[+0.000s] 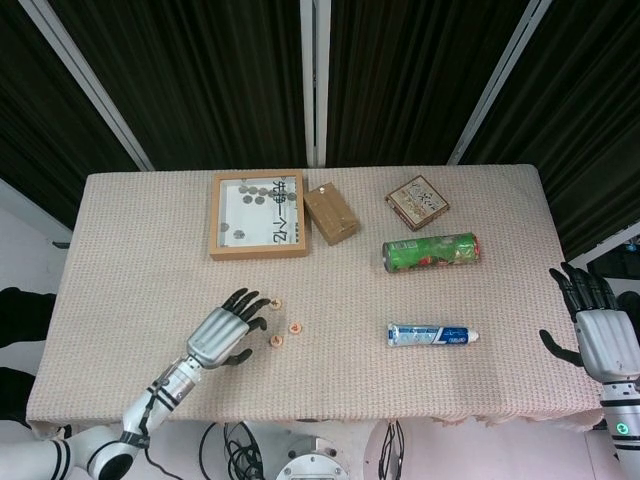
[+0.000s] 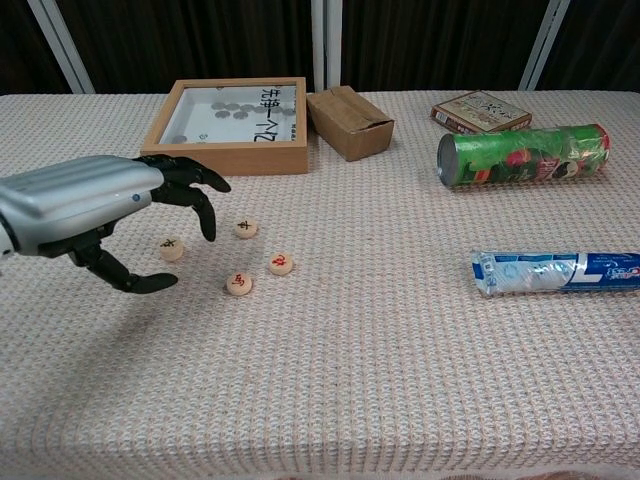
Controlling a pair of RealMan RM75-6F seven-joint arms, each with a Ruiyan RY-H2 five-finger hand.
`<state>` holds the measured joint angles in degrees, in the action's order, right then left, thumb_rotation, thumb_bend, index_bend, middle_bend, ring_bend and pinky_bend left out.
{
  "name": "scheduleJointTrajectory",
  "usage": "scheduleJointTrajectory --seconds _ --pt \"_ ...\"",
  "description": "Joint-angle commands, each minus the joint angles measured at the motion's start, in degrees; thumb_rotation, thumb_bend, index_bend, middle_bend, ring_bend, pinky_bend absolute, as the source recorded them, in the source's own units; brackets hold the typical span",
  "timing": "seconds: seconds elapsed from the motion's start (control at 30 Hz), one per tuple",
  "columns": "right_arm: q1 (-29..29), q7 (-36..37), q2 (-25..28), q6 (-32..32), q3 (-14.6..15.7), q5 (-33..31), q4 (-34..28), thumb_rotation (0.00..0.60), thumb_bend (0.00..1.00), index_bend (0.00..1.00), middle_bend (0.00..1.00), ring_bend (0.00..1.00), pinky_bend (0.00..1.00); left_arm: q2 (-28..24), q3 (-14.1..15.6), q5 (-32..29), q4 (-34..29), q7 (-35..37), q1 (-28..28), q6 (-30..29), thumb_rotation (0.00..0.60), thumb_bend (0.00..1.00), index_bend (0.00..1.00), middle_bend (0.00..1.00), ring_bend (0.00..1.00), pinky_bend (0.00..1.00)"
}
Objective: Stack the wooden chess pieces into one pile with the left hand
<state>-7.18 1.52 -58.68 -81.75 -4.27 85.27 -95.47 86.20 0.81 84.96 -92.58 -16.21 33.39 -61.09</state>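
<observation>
Five round wooden chess pieces (image 2: 240, 284) lie flat on the beige woven desk (image 2: 400, 380), the leftmost two stacked and the other three apart. The left hand (image 2: 90, 205) hovers at their nine o'clock side, fingers (image 2: 200, 205) spread and curved, holding nothing. At the desk's three o'clock edge, the right hand (image 1: 597, 335) has its fingers apart, empty.

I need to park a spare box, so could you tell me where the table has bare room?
Bare cloth lies along the near edge below the toothpaste, and between the chess pieces and the toothpaste. It is crowded around the left hand and along the far edge by the frame.
</observation>
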Motion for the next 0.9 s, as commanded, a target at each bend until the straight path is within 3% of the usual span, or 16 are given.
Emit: scheduleJointTrajectory --seconds 0.03,0.3,0.53,0.9 --pt "0.2 0.2 0.1 -0.5 0.0 0.3 -0.1 0.6 0.22 0.0 0.0 0.0 0.0 2.3 0.8 2.2 0.9 0.4 0.1 -0.3 0.6 0.28 0.36 0.06 0.0 0.0" --pt "0.4 0.7 0.4 -0.9 0.0 0.5 -0.1 0.6 0.22 0.0 0.0 0.0 0.0 7.7 0.0 2.8 6.6 1.0 0.4 -0.3 0.6 0.27 0.36 0.03 0.0 0.0" --pt "0.3 0.7 0.4 -0.7 -0.2 0.0 -0.1 0.6 0.22 0.0 0.0 0.0 0.0 9.2 -1.7 -3.1 4.7 -6.6 0.2 1.7 0.6 0.27 0.33 0.03 0.0 0.0" --pt "0.5 1.0 0.7 -1.0 -0.3 0.0 -0.1 0.6 0.22 0.0 0.0 0.0 0.0 10.4 -3.6 -7.9 5.4 -9.8 1.2 3.7 0.6 0.27 0.36 0.03 0.0 0.0"
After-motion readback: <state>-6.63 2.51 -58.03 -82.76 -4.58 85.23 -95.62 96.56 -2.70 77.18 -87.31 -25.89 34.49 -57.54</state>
